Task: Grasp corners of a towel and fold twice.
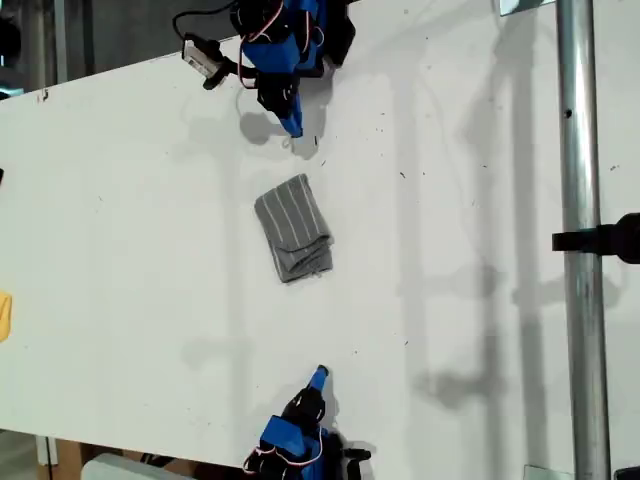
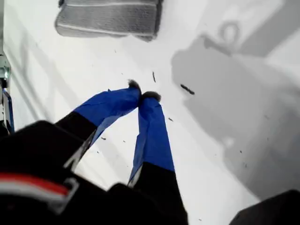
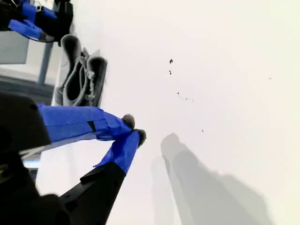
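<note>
The grey white-striped towel lies folded into a small bundle in the middle of the white table, with its lower end rumpled. Its corners are folded in and I cannot tell them apart. My first gripper hangs above the towel in the exterior view, shut and empty. The first wrist view shows its blue fingertips meeting, short of the towel's smooth edge. My second gripper sits near the exterior view's bottom edge, also shut on nothing. The towel's rumpled end lies ahead of it.
A metal pole with a black clamp runs down the exterior view's right. A yellow object peeks in at that view's left edge. Small dark specks dot the table. The first arm shows beyond the towel.
</note>
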`<state>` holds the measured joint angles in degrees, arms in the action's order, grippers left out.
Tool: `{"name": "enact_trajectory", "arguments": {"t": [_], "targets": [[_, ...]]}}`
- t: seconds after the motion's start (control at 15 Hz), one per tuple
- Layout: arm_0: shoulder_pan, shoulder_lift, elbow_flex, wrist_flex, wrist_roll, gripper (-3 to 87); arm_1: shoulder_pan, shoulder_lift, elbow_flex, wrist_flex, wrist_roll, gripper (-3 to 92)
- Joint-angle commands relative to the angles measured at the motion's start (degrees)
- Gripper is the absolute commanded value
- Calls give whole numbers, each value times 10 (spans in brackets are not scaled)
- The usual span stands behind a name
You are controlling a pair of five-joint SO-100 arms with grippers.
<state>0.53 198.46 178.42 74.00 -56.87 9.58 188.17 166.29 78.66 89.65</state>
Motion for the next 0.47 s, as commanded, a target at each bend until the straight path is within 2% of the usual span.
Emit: {"name": "enact_trajectory", "arguments": {"t": [0.0,0.07,0.2,0.4], "targets": [[-8,4,3,1,4,-6,-54,1,-11,8,51,98],[-8,4,3,1,4,-6,-43,1,-5,8,42,98],[-8,4,3,1,4,-6,-10,1,-4,22,-50,99],[-9,4,3,1,4,-6,6,1,-6,23,-49,99]]}}
